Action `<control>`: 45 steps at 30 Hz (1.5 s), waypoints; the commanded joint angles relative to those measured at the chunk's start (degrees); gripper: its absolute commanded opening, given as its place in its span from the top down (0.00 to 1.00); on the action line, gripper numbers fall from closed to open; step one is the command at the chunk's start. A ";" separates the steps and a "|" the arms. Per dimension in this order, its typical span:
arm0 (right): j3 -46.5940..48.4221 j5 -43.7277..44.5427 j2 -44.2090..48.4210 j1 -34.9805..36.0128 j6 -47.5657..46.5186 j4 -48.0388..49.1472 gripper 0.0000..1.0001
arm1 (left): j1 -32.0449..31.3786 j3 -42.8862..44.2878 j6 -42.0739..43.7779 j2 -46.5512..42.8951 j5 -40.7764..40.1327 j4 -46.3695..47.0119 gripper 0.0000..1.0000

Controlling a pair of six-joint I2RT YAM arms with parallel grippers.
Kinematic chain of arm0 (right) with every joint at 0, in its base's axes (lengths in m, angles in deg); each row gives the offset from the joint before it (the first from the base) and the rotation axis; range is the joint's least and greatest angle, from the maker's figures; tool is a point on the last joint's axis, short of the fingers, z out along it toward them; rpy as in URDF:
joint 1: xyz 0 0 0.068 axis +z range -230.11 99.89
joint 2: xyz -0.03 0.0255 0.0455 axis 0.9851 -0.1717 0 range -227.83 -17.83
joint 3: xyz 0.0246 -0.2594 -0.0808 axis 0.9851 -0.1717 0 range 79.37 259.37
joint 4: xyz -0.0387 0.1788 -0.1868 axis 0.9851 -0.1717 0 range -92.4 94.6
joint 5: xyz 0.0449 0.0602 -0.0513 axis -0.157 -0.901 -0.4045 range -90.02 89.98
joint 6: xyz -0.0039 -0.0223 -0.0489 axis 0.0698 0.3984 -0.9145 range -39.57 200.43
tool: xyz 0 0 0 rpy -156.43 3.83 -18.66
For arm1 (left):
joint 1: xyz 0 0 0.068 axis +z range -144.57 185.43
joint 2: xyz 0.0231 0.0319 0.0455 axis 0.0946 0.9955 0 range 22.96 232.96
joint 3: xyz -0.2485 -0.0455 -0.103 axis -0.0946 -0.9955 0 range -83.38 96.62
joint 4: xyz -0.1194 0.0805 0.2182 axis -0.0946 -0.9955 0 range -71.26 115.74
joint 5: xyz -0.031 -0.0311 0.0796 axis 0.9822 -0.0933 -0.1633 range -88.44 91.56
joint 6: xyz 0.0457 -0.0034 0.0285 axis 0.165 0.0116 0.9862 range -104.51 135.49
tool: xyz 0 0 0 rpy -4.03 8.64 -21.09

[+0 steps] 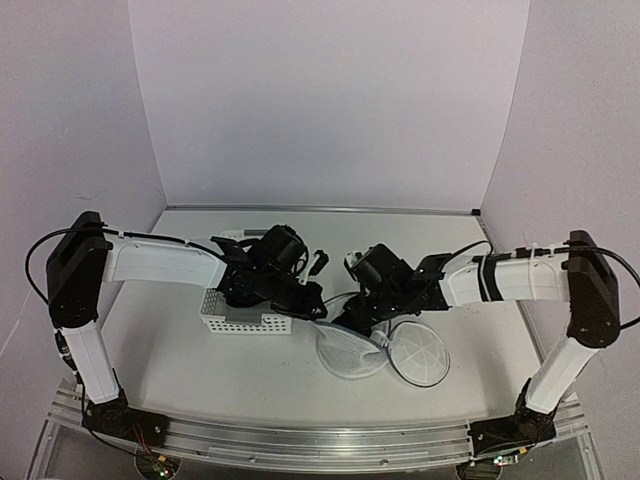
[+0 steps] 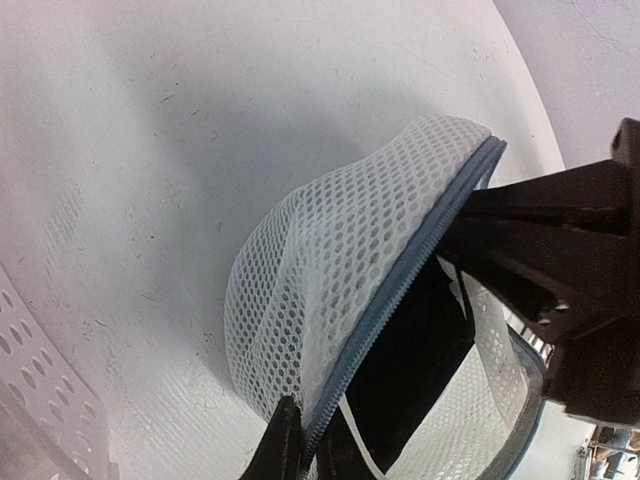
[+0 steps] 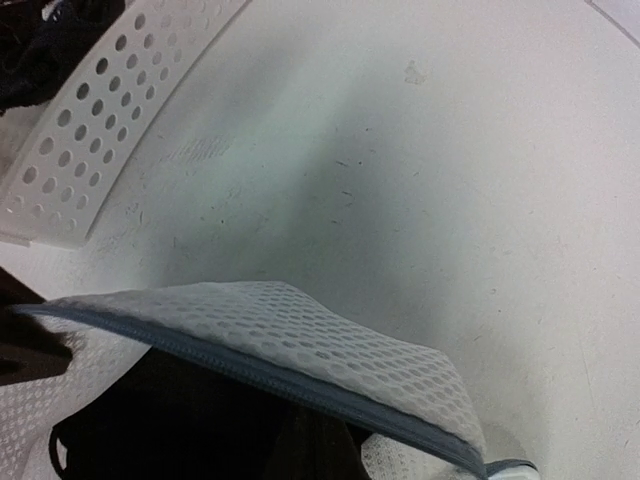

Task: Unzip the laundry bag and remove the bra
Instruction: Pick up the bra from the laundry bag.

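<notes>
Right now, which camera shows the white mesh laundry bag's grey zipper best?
Left wrist: the grey zipper runs sharp along the edge of the white mesh laundry bag. Right wrist shows it less sharply; top external, too small.

the white table [image 1: 190,365] carries three things. a white perforated basket [image 1: 245,322] stands left of centre, about midway between the far and near edges. the bag [image 1: 350,352], of white mesh, rests near the basket's right end, a little closer to the near edge. a round see-through mesh disc [image 1: 420,355] with a dark rim lies flat beside the bag on the side toward the right edge, touching it. the wrist views show fine dark scuffs on the bare top.
</notes>
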 commanded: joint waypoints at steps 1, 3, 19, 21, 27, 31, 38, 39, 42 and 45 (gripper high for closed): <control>-1.23 -0.03 8.54 -0.28 1.44 3.47 1.00 | -0.12 0.24 0.49 -1.62 0.47 1.92 0.94; -2.49 -0.58 11.25 -0.23 1.84 4.01 1.00 | -0.12 0.31 0.40 -1.53 0.59 2.03 0.94; -6.34 -2.55 20.20 -0.21 4.33 4.44 0.73 | -0.13 1.30 -0.45 -0.60 1.39 1.97 0.94; -5.80 -3.71 18.07 -0.22 4.82 4.18 0.65 | -0.12 1.11 -0.48 -0.85 1.22 1.97 0.94; -4.77 -5.59 12.89 -0.17 2.47 5.65 0.55 | -0.12 0.37 -0.65 -1.04 1.18 1.97 0.94; -3.81 -6.39 9.16 -0.19 0.20 6.91 0.47 | -0.12 0.32 -0.72 -0.76 1.45 1.96 0.94; -1.84 -7.03 4.03 -0.22 -2.51 9.60 0.39 | -0.13 0.41 -0.75 -0.73 1.46 1.96 0.94; -1.38 -6.91 3.23 -0.18 -2.78 9.63 0.39 | -0.13 0.46 -0.74 -0.73 1.53 1.99 0.94; -0.50 -5.11 1.37 -0.22 -3.10 10.08 0.35 | -0.12 0.26 -0.76 -0.90 1.50 2.01 0.94; -0.35 -2.80 -0.10 -0.20 -3.27 10.46 0.28 | -0.11 -0.09 -0.83 -1.24 1.46 1.97 0.94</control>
